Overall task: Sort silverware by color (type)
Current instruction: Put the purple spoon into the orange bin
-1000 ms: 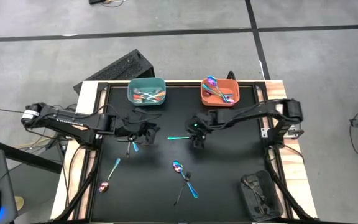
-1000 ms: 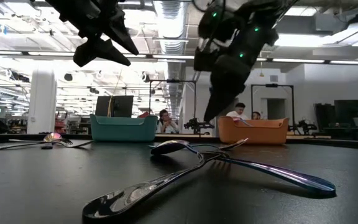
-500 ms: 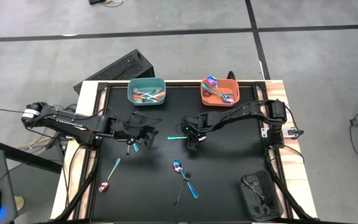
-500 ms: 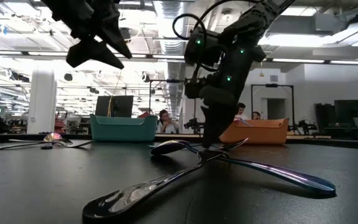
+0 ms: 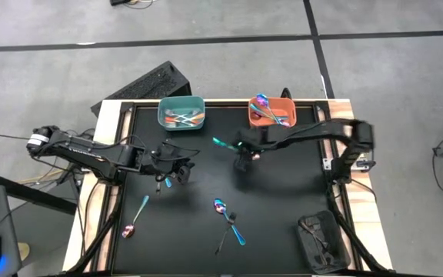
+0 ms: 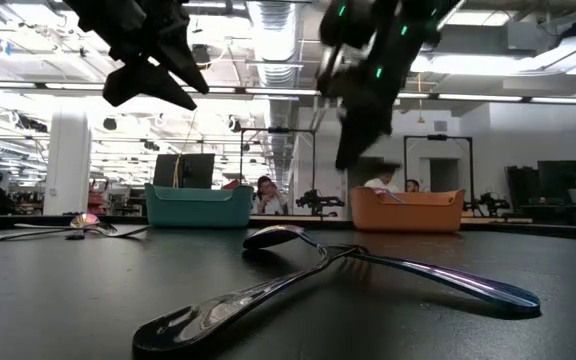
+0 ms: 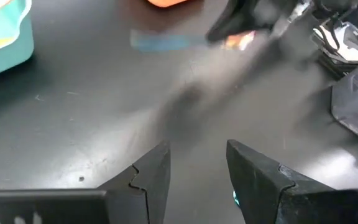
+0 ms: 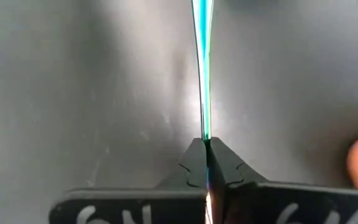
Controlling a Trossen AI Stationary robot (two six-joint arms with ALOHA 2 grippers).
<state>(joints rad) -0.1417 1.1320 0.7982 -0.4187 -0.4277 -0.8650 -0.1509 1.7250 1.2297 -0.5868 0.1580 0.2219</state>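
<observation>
Pinching a teal-handled utensil (image 8: 201, 68) partway along, with the right fingers (image 8: 205, 163) pressed tight on the thin strip and the handle jutting straight out ahead of the tips, clear of the desk (image 5: 283, 200). Judging from the high view: raised and carried between the teal bin (image 5: 181, 113) and the orange bin (image 5: 271, 114), handle (image 5: 223, 143) sticking out beyond the fingers toward the teal side.

Risking a twist or slip: narrow grip partway along the handle, long lever ahead of the fingertips, so a quick swing could rotate the piece or flick it loose. Risking also a wrong drop, since the teal bin lies close by while teal pieces appear to belong in the orange one. Could catch the bin rim with the projecting handle if lowered too flat.

Hovering above the desk with the left fingers (image 7: 194, 180) spread and empty, a small teal piece (image 5: 167, 181) close beneath them. Crowding possible if both arms converge near the teal bin.

Waiting nearer the front: crossed spoon and fork (image 6: 348, 270), plus a spoon (image 5: 135, 218) off to the left side.
</observation>
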